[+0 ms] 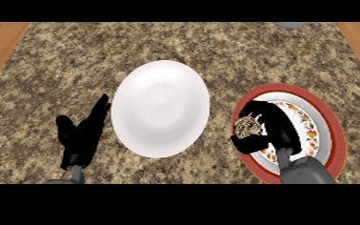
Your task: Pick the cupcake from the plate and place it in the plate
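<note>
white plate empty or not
Empty: the white plate shows only bare surface; the cupcake is in the right hand over the red-rimmed plate.

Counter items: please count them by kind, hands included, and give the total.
Plates: 2, a white plate and a red-rimmed plate
Cupcakes: 1, the cupcake
Hands: 2, the left hand and the right hand
Grey objects: 1, at the far edge
Total: 6
</note>
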Controlling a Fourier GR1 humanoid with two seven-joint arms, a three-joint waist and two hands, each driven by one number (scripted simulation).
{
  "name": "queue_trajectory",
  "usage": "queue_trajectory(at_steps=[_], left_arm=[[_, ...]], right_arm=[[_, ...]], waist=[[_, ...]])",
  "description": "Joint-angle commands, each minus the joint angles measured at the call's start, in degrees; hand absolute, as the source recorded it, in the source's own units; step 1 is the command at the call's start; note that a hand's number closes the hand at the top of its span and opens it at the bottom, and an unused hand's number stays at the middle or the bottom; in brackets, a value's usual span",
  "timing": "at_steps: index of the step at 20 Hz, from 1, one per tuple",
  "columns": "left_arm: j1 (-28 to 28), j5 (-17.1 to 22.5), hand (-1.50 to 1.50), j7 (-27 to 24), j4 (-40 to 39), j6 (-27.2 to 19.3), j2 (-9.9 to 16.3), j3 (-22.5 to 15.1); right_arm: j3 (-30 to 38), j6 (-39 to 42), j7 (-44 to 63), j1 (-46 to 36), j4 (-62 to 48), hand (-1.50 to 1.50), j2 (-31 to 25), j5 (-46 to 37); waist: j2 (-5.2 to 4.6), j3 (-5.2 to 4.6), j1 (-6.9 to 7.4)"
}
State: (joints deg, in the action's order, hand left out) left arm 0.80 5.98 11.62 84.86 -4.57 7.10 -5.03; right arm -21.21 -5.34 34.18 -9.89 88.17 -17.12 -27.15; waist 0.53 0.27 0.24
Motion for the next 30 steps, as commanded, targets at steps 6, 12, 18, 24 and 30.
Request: queue_trajectory(at_steps=[6, 12, 18, 24, 30], left_arm=[[-1.63, -0.24, 0.00, 3.12, -1.29, 1.98, -0.39, -2.57], [0.01, -0.43, 0.00, 1.94, -3.15, 1.70, -1.34, -2.77], [-0.62, 0.31, 0.00, 1.91, -3.50, 1.90, -1.17, -1.66], [-0.41, 0.81, 0.00, 1.91, -2.91, 2.22, -0.35, -0.56], [0.13, 0.82, 0.00, 2.43, -2.14, 2.29, 0.60, 0.20]], right_arm=[[-28.55, -2.48, 13.37, -9.84, 1.21, 1.50, 16.75, -21.36], [-36.38, -13.32, 23.84, -18.41, 4.42, 1.50, 17.04, -32.33], [-39.21, -22.33, 35.15, -19.60, 6.45, 1.50, 17.09, -40.44], [-37.51, -29.22, 40.08, -18.52, 7.65, 1.50, 17.09, -46.12], [-35.27, -33.45, 42.89, -17.93, 5.97, 1.50, 17.09, -53.80]], waist=[[0.78, -0.87, 4.69], [1.27, -0.67, 3.92], [1.03, -0.49, 2.19], [0.39, -0.34, 1.94], [0.09, -0.33, 1.28]])
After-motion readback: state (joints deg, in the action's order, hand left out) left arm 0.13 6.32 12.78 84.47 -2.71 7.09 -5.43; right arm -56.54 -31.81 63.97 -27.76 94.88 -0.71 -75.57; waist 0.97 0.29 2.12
